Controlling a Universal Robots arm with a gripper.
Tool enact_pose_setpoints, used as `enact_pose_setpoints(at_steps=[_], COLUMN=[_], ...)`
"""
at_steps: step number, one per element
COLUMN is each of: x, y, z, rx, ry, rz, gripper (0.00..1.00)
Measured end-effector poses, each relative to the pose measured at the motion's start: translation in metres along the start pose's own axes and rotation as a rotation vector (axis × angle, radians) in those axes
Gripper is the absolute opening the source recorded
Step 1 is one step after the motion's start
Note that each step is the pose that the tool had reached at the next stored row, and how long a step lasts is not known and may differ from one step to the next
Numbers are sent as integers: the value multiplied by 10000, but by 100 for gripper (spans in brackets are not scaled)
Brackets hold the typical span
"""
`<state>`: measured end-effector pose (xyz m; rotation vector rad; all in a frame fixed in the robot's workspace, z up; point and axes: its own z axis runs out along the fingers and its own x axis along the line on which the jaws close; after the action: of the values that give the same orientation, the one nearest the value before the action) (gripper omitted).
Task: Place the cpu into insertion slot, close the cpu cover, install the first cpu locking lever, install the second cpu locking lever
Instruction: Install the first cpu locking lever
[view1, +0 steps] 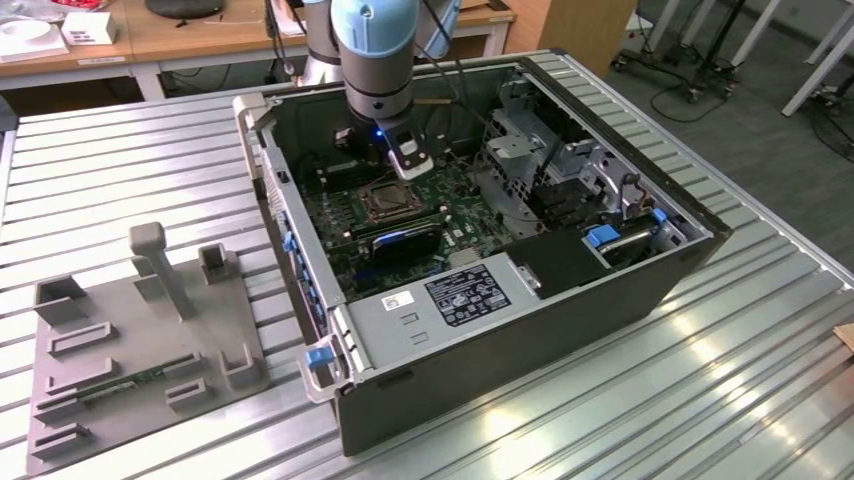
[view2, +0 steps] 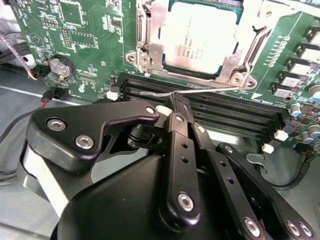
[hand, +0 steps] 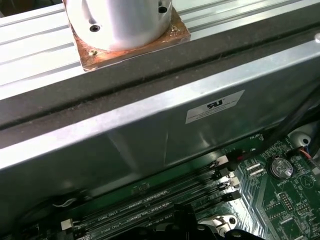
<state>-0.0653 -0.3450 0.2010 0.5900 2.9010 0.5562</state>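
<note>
In the second wrist view the cpu (view2: 197, 35) lies flat in the insertion slot (view1: 387, 200), silvery top up. The cpu cover (view2: 151, 47) is down over it, its frame bordering the chip. A thin metal locking lever (view2: 210, 90) runs along the socket's edge beside the memory slots. My gripper (view2: 177, 102) is shut, and its black tips touch that lever near its middle. The rod is not pinched between them. In the exterior view the gripper (view1: 407, 168) hangs inside the open computer case, just over the socket.
Long black memory slots (view2: 230, 112) lie directly beside the lever. A coin battery (view2: 60, 67) sits on the green board. The case wall (hand: 150, 125) and drive cage (view1: 534, 150) hem in the arm. A grey fixture plate (view1: 134, 330) rests on the table at the exterior view's left.
</note>
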Motion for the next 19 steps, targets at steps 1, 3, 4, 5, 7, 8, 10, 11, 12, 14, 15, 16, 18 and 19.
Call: enact_pose_setpoints(at_steps=[1,3,4,5,7,8,10,11,12,14,15,16,18,19], x=[-6,-13,-13,-13,-13,-13,-12,-12,-12,-11,-10,-9,-8,-7], y=[2,5,5,4,1,-2,-6,-7,-7,-8,-10,-11,-12,-12], z=[1,2,2,4,15,21,28,30,32,36,37,38,41,42], rx=[3,7,8,8,6,6,7,8,9,8,7,8,9,10], ry=[3,6,6,6,5,6,6,6,6,6,6,5,4,5], rz=[1,2,2,2,3,2,3,2,2,1,2,2,1,0], gripper=[10,10,10,10,10,10,10,10,10,10,10,10,10,10])
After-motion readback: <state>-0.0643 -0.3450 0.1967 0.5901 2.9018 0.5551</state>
